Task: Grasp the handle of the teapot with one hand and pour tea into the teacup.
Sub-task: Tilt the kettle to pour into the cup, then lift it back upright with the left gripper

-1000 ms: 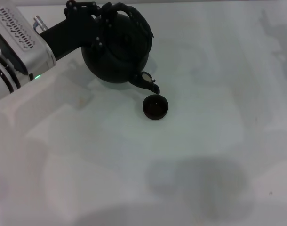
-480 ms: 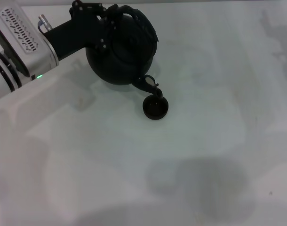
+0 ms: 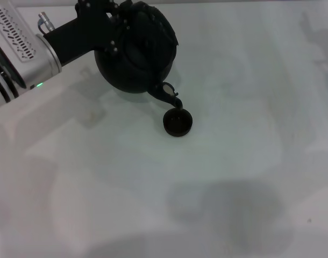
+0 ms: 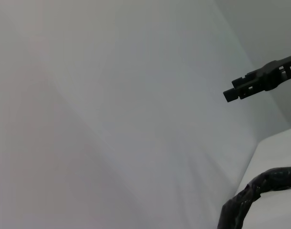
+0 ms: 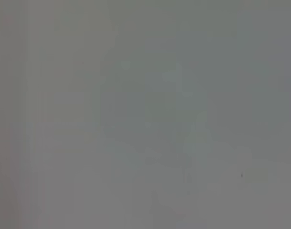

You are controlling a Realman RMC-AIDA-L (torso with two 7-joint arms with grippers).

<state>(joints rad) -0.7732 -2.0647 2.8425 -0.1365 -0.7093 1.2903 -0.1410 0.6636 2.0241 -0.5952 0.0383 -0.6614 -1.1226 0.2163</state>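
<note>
Large round matte-black teapot (image 3: 136, 54) held tilted above the far left part of the white bench (image 3: 223, 177), short curved spout (image 3: 168, 95) pointing down and toward the near side. Spout tip directly above the far rim of the tiny round black handleless teacup (image 3: 178, 122), close to it, contact impossible to judge from the head view. Teacup upright on the bench, just nearer than the teapot and slightly to its right, inside dark. Dark, thick, wrapped-looking arched handle (image 3: 153, 16) over the pot's top, near the bench's far edge, clamped by the left gripper (image 3: 113, 19), black fingers closed around it from the left side. Silver forearm of the left arm (image 3: 16, 51) reaching in from the far left corner, small green light lit on it. In the left wrist view, a stretch of the wrapped handle (image 4: 260, 188) and the black right gripper against the pale surface. Right gripper in sight only at the right of the left wrist view; right wrist view only blank grey.
</note>
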